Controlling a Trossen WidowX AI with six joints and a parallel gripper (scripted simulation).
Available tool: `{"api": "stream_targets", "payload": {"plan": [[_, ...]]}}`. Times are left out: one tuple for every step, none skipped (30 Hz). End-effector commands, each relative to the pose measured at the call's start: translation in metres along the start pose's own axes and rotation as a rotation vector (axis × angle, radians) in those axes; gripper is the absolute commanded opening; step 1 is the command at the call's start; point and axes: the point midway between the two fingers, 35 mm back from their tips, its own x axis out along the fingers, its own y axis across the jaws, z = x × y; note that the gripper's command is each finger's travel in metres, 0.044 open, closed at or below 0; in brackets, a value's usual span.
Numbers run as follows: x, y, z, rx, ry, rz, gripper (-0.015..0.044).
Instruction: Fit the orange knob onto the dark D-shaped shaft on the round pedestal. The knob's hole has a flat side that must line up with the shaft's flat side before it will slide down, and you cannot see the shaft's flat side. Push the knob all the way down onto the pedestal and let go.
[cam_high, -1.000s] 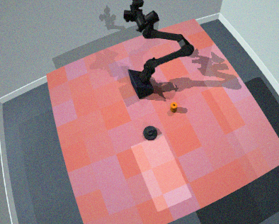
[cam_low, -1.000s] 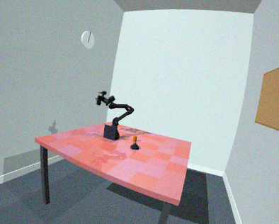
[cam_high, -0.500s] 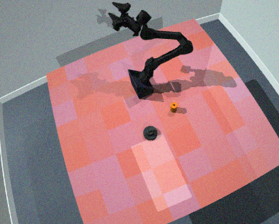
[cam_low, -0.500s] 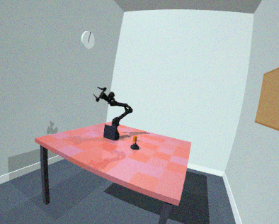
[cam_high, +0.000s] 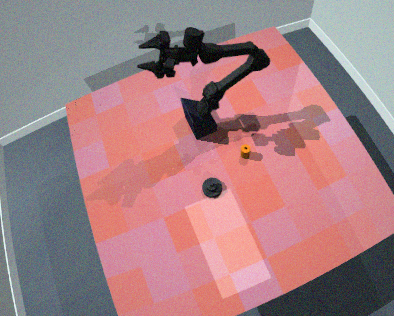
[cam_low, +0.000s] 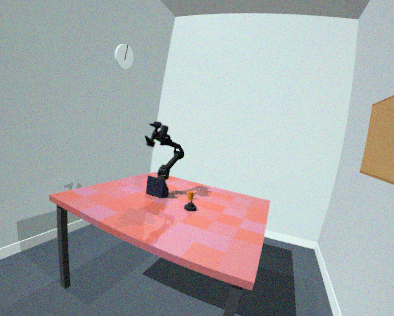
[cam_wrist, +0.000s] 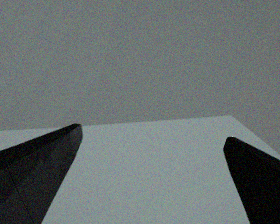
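The orange knob (cam_high: 245, 152) (cam_low: 191, 196) stands upright on the table, apart from the pedestal; its dark top hole shows in the top view. The round dark pedestal (cam_high: 206, 190) (cam_low: 190, 207) stands on the table with the shaft at its centre. The shaft's flat side cannot be made out. In the exterior view the knob appears just behind and above the pedestal. My gripper (cam_high: 139, 56) (cam_low: 148, 131) (cam_wrist: 154, 137) is wide open and empty, raised high above the table and far from knob and pedestal. The wrist view shows only room surfaces between the fingers.
The arm's dark base (cam_high: 199, 120) (cam_low: 157, 186) stands on the patchwork table (cam_high: 125, 250) (cam_low: 220, 250), behind the knob and pedestal. Shadows of the arm fall across the table. A clock (cam_low: 124, 56) hangs on the wall.
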Motion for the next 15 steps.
{"api": "stream_targets", "payload": {"plan": [[-0.004,0.015,0.061,0.066,-0.190,0.116,0.0440],[-0.006,0.022,0.078,0.083,-0.238,0.159,0.0440],[-0.009,0.029,0.094,0.099,-0.284,0.205,0.0440],[-0.014,0.036,0.109,0.114,-0.327,0.252,0.0440],[-0.019,0.043,0.125,0.128,-0.368,0.302,0.0440],[-0.025,0.050,0.139,0.141,-0.406,0.353,0.0440],[-0.032,0.058,0.153,0.153,-0.441,0.406,0.0440],[-0.040,0.066,0.167,0.164,-0.473,0.461,0.0440],[-0.048,0.074,0.179,0.174,-0.503,0.517,0.0440],[-0.057,0.082,0.191,0.182,-0.529,0.575,0.0440],[-0.067,0.090,0.202,0.190,-0.551,0.634,0.0440],[-0.078,0.098,0.213,0.196,-0.572,0.696,0.0440],[-0.089,0.106,0.223,0.201,-0.588,0.760,0.0440],[-0.101,0.114,0.233,0.205,-0.600,0.825,0.0440],[-0.114,0.122,0.241,0.207,-0.609,0.891,0.0440]]}}
